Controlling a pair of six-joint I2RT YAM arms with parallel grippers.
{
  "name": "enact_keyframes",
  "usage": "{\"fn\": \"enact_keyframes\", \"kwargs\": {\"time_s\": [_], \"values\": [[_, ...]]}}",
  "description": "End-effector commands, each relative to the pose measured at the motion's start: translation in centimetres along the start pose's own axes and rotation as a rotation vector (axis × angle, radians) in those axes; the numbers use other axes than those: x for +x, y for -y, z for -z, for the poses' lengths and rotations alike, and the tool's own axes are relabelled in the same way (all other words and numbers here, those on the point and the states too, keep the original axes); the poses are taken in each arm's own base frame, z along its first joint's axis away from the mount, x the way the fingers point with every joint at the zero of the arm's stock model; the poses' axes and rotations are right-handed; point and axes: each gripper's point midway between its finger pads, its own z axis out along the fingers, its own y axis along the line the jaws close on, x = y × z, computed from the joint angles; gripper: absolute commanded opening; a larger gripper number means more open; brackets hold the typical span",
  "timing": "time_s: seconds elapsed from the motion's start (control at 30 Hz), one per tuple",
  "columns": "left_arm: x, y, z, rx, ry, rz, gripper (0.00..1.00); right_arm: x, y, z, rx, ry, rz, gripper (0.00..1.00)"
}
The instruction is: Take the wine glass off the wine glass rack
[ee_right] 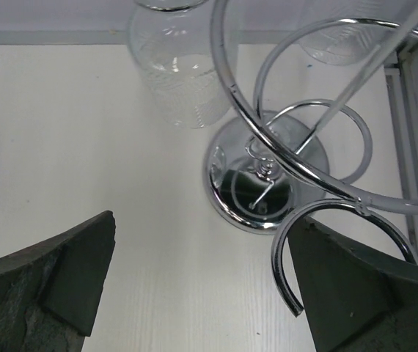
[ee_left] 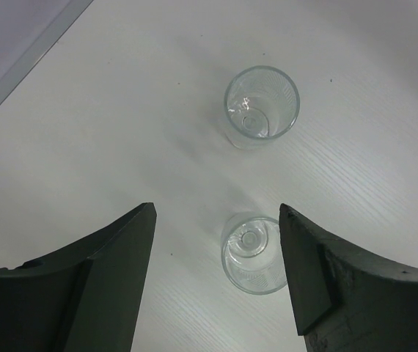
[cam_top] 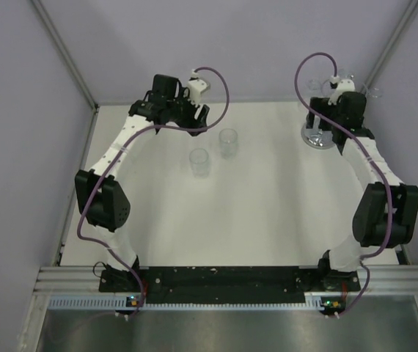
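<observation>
Up at the far right of the desk, your right tool is spread wide and pinches nothing. It looks down on the wine glass rack. One open-ended wire loop sits right in front of the finger on the right of the wrist view; I can't tell if they touch. The thin post runs tilted across that view, down to the round shiny base standing on the desk. The wine glass hangs from the rack's top arms, clear bowl, just left of the base in that view, beyond the fingers and not between them. A second glass hangs at the top right, mostly cut off.

Your left tool is spread too, nothing gripped, at the far side of the desk, left of centre. The nearer glass stands on the desk and shows between the fingers in the wrist view, close to the right-hand one. From the top camera the tool is apart from it. The farther glass stands upright, mouth up, just beyond and apart from the nearer one.
</observation>
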Motion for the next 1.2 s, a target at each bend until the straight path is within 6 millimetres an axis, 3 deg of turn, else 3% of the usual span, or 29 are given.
{"fn": "enact_keyframes", "kwargs": {"time_s": [0.0, 0.17, 0.33, 0.4, 0.57, 0.67, 0.8, 0.87, 0.93, 1.1, 1.17], "values": [[-3.3, 0.7, 1.1, 0.027, 0.109, -0.025, 0.73, -1.4, 3.1, 2.9, 0.087, 0.039, -0.036, 0.97], [-3.5, 0.8, 0.8, 0.040, 0.122, -0.041, 0.73, 0.4, 5.5, 4.5, 0.150, -0.001, -0.060, 0.97], [-3.8, 0.8, 0.8, 0.038, 0.144, -0.046, 0.73, 0.4, 8.9, 6.2, 0.227, 0.009, -0.148, 0.97], [-4.6, 0.7, 1.1, 0.031, 0.186, -0.048, 0.73, 0.9, 9.4, 6.7, 0.230, -0.001, -0.137, 0.97], [-10.0, 0.3, 4.2, -0.046, 0.401, -0.095, 0.74, 2.6, 6.0, 7.3, 0.053, -0.033, -0.086, 0.95], [-11.7, -0.9, 5.2, -0.121, 0.445, -0.112, 0.74, 3.6, 3.7, 7.0, -0.032, -0.051, -0.053, 0.94], [-11.1, -1.3, 5.0, -0.142, 0.438, -0.118, 0.75, 4.0, 1.0, 6.0, -0.095, -0.010, 0.031, 0.96], [-10.9, -0.8, 5.1, -0.131, 0.464, -0.122, 0.80, 3.8, 0.0, 5.3, -0.097, 0.030, 0.077, 0.99], [-11.1, -0.1, 5.1, -0.118, 0.487, -0.139, 0.86, 2.6, -0.4, 4.4, -0.079, 0.096, 0.097, 0.99], [-11.4, 0.4, 4.7, -0.099, 0.487, -0.140, 0.86, 1.4, -1.1, 2.0, -0.027, 0.195, 0.116, 0.99], [-11.5, 0.5, 4.5, -0.094, 0.484, -0.140, 0.86, 0.7, -0.4, 1.2, 0.020, 0.222, 0.109, 0.99]]}}
